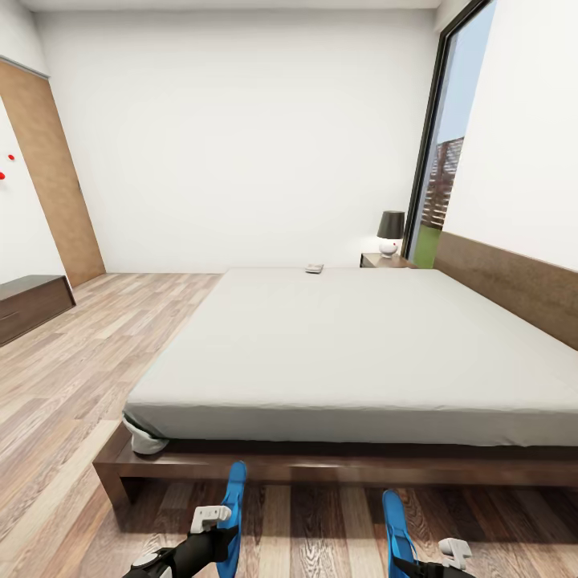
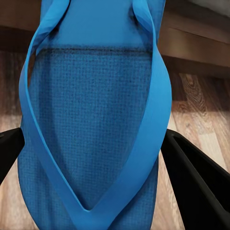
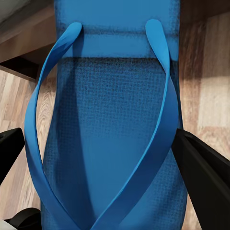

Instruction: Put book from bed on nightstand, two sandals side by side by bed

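Sandals hang one in each claw: the left gripper [image 1: 218, 536] clenches the left sandal [image 1: 234, 502], the right gripper [image 1: 427, 562] the right sandal [image 1: 396, 526], just before the bed [image 1: 345, 353]. Both should be lowered flat, parallel, closer together on the floor [image 1: 321, 530].

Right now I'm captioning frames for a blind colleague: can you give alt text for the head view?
A large bed with a pale grey mattress fills the bedroom; at its far edge lies a small book, beside a nightstand bearing a lamp. Below, the left tool and right tool each hold a blue sandal over the wood floor.
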